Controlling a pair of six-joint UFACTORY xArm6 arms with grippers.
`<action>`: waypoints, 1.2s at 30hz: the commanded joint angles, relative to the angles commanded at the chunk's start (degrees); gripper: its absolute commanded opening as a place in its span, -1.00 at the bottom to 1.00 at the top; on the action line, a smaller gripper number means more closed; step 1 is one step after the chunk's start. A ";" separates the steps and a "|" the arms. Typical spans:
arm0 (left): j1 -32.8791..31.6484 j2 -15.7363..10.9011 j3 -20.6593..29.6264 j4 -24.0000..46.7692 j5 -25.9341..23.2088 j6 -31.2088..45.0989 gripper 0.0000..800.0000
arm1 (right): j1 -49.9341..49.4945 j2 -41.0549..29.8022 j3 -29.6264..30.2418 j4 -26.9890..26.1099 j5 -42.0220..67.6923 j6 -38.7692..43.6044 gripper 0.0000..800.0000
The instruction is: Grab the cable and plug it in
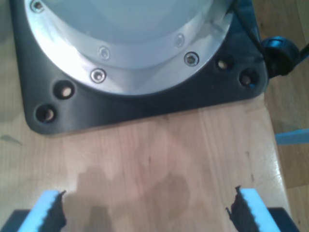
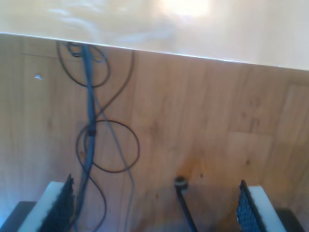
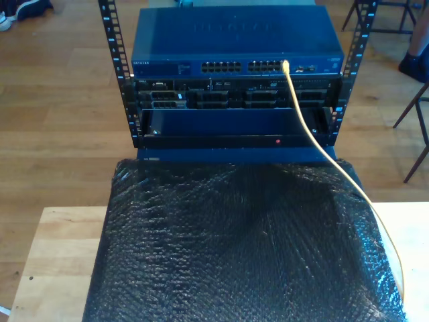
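my first gripper (image 1: 145, 208) jaws spread wide and empty, my second gripper (image 2: 154, 208) likewise

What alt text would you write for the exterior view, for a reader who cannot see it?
A long thin yellow network cable runs from a port on a blue network switch in a black metal rack, down over black bubble wrap covering a pale wooden table.

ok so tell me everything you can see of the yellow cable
The yellow cable is long, thin and smooth, plastic-looking. One end sits at a port on the blue switch atop the rack, toward the exterior view's right, and looks plugged in. From there it hangs down past the rack front, then trails over the black bubble wrap toward the exterior view's lower right, where it leaves the frame. Its other end is out of frame.
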 joint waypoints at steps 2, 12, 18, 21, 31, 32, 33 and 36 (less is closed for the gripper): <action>0.00 0.00 0.00 0.00 0.00 0.00 1.00 | -2.11 -0.79 1.67 -0.09 -0.09 -2.20 0.99; 0.00 0.00 0.00 0.00 0.00 0.00 1.00 | -8.26 -1.41 6.95 -1.67 -0.18 -7.30 0.99; 0.00 0.00 0.00 0.09 0.00 0.00 1.00 | -10.11 -1.41 9.93 -3.08 -0.53 -8.18 0.99; 0.00 0.00 0.00 0.00 0.00 0.00 1.00 | -11.52 -1.41 11.69 -3.43 -1.41 -9.41 0.99; 0.00 0.00 0.00 0.00 0.00 0.00 1.00 | -12.22 -1.41 15.65 -3.25 -6.68 -10.46 0.99; 0.00 0.00 0.00 0.00 0.00 0.00 1.00 | -12.22 -1.41 16.09 -3.25 -6.68 -10.46 0.99; 0.00 0.00 0.00 0.00 0.00 0.00 1.00 | -12.31 -1.41 16.26 -3.25 -6.68 -10.46 0.99; 0.00 0.00 0.00 0.00 0.00 0.00 1.00 | -12.22 -1.67 16.26 -3.25 -6.59 -10.46 0.99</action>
